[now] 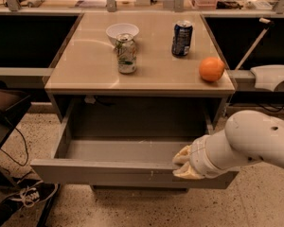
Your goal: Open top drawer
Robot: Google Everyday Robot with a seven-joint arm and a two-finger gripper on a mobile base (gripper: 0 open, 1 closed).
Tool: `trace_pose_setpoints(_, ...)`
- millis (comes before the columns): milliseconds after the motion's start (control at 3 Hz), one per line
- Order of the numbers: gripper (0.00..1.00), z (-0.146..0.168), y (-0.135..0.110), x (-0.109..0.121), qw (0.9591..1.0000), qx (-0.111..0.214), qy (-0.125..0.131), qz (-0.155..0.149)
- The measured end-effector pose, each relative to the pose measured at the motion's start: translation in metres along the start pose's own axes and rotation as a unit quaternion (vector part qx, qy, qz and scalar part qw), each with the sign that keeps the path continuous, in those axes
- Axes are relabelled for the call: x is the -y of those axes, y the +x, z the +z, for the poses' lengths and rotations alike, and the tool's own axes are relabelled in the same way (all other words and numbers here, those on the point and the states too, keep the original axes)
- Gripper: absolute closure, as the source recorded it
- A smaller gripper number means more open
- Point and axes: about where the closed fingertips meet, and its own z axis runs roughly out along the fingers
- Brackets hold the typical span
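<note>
Drawer point(109, 171) open below the table point(85, 72), gripper point(176, 166) at its front.
Gripper fingers point(181, 155) pinch the drawer's front rim, right of centre, out ahead of the table edge. On the table: orange point(211, 69) nearest, green can point(127, 54), blue can point(182, 38), bowl point(122, 30) farthest.

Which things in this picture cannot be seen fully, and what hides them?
1. Camera view: the top drawer's right inner corner is hidden by the arm, whose gripper is at the drawer's front edge.
2. Camera view: the arm is cut off by the right edge.
3. Camera view: the bowl's near rim is partly hidden by the nearer can.
</note>
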Motion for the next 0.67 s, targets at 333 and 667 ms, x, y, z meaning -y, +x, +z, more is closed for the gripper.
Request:
trace_pose_setpoints(333,1.00,-0.0037,-0.0017,-0.0191,0.9999,-0.001,-0.014,-0.003)
trace_pose_setpoints(667,1.00,-0.0061,-0.0026,-0.0260,0.9998,-0.002,-0.020,-0.004)
